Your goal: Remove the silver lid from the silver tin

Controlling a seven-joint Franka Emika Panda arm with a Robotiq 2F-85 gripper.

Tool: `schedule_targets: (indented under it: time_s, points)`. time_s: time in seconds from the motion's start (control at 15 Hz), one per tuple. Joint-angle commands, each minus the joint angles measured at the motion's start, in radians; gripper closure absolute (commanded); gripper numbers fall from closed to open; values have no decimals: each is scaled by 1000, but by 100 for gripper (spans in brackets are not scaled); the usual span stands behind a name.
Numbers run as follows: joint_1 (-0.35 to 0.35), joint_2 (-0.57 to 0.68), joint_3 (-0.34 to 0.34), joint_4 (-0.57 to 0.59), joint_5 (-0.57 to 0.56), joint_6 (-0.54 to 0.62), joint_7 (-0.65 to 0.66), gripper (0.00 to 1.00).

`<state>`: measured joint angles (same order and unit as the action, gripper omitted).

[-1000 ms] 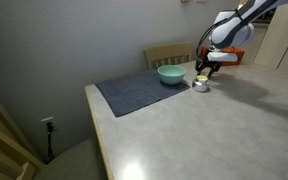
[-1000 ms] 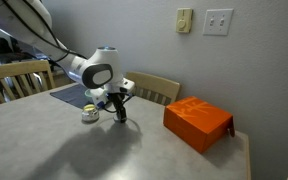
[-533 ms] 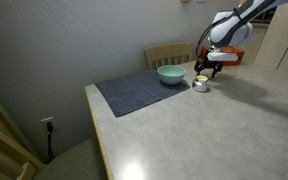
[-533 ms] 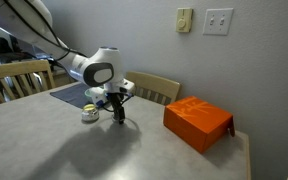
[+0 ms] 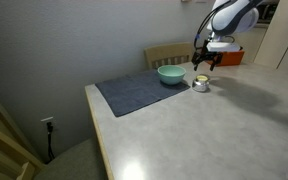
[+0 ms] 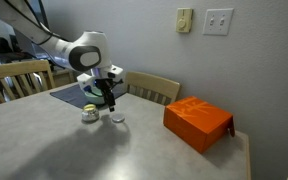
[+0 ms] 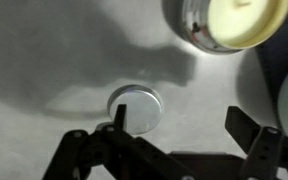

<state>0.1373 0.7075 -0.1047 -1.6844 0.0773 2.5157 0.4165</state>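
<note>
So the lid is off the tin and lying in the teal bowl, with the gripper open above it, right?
Not in the bowl: the wrist view shows the lid lying on the table beside the tin. It is off the tin, and the gripper is open above it.

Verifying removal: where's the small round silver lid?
Wrist view: small round silver lid lies flat on grey table, beside the open silver tin, below the open gripper.
</note>
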Motion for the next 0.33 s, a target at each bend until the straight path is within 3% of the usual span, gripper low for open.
schedule_targets:
  time_s: [0.0, 0.07, 0.27]
  points:
    - [73, -222, -18, -216, -31, -12, 102, 0]
    - [36, -96, 2, -81, -23, -7, 65, 0]
    - [61, -198, 7, -170, -30, -12, 104, 0]
